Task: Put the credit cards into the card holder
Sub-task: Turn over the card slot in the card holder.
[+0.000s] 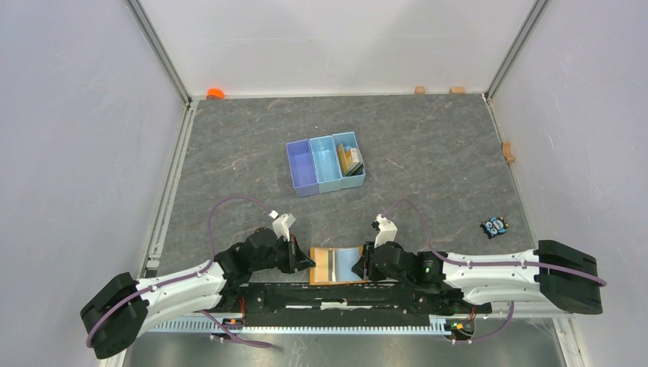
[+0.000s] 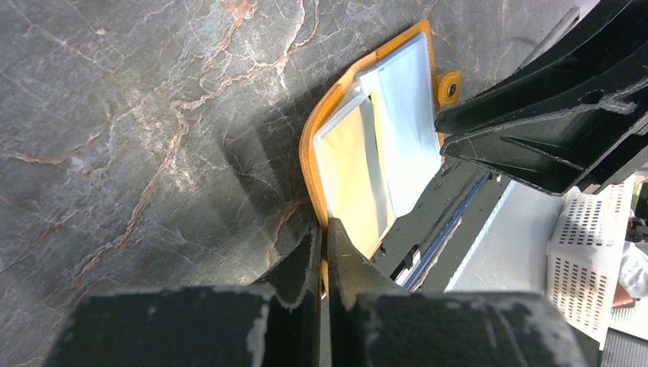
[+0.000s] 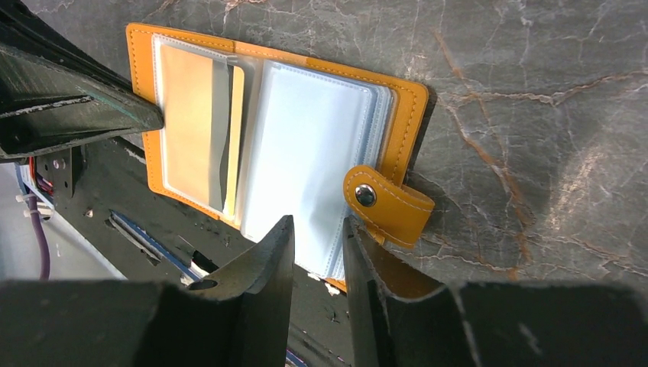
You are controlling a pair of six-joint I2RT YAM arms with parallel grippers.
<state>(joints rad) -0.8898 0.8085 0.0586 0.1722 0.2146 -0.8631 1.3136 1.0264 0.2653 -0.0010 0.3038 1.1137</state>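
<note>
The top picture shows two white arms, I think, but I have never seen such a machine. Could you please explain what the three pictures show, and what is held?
These are two robot arms fixed at the near edge of a grey table. The top picture looks down from above and behind them. The other two come from a camera on each wrist, so the black shapes in front are that arm's own fingers. Between the arms lies an open orange card holder. The left gripper is shut on one edge of it. The right gripper is partly open over the clear sleeves near the opposite edge. Farther away stands a blue tray with the credit cards in one end compartment. A small black-and-blue gadget lies to the right.
</note>
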